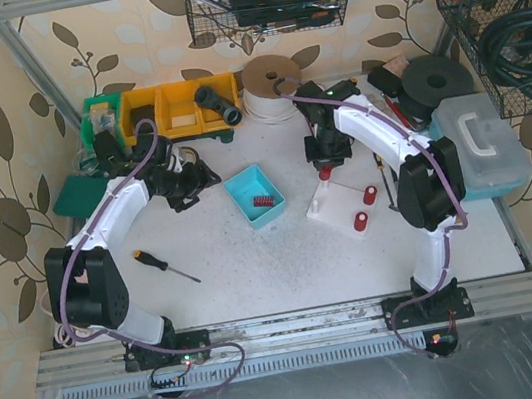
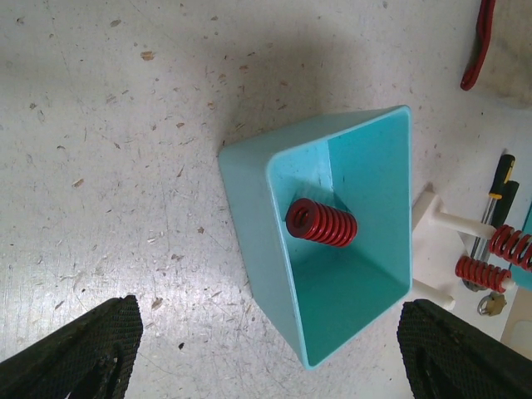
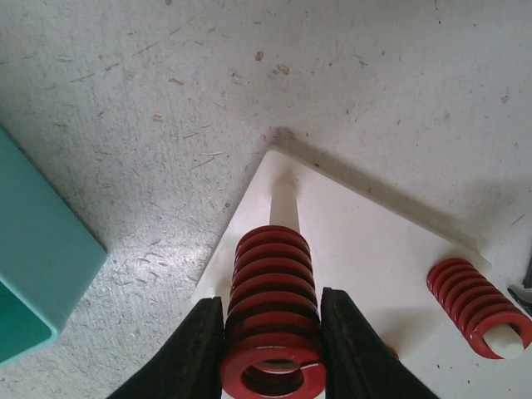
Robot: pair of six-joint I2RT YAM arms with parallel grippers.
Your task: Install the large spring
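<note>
My right gripper (image 3: 273, 337) clamps the large spring (image 3: 271, 270) above the white base (image 3: 370, 241); my left gripper (image 2: 270, 353), jaws apart, faces the teal bin (image 2: 249, 208).

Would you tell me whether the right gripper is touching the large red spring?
Touching. In the right wrist view the right gripper has both fingers pressed against the sides of the spring.

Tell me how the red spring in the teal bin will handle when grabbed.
The spring lies on its side, so it would probably roll along the bin floor if nudged. Its thick, close coils suggest it is stiff and should barely squash.
</note>
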